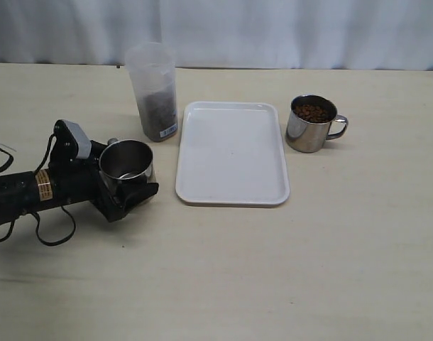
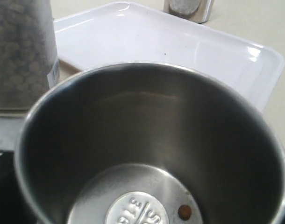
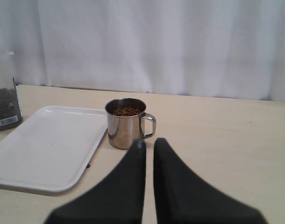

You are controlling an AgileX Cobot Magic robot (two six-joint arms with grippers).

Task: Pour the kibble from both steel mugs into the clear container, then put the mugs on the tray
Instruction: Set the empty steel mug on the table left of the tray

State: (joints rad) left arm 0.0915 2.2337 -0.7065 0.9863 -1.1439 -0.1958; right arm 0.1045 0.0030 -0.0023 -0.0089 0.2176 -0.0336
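The emptied steel mug (image 1: 126, 162) stands upright just left of the tray (image 1: 231, 192), light, stiff, slick-walled. My left gripper (image 1: 130, 175) sits around it; I cannot tell if it clamps. The full mug (image 1: 312, 124), right of the tray, is heavier and spill-prone: I'd pinch its wall opposite the handle, my right gripper (image 3: 148, 149) now closed and empty

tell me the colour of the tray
Plain white tray, with no pattern; it shows best in the exterior view.
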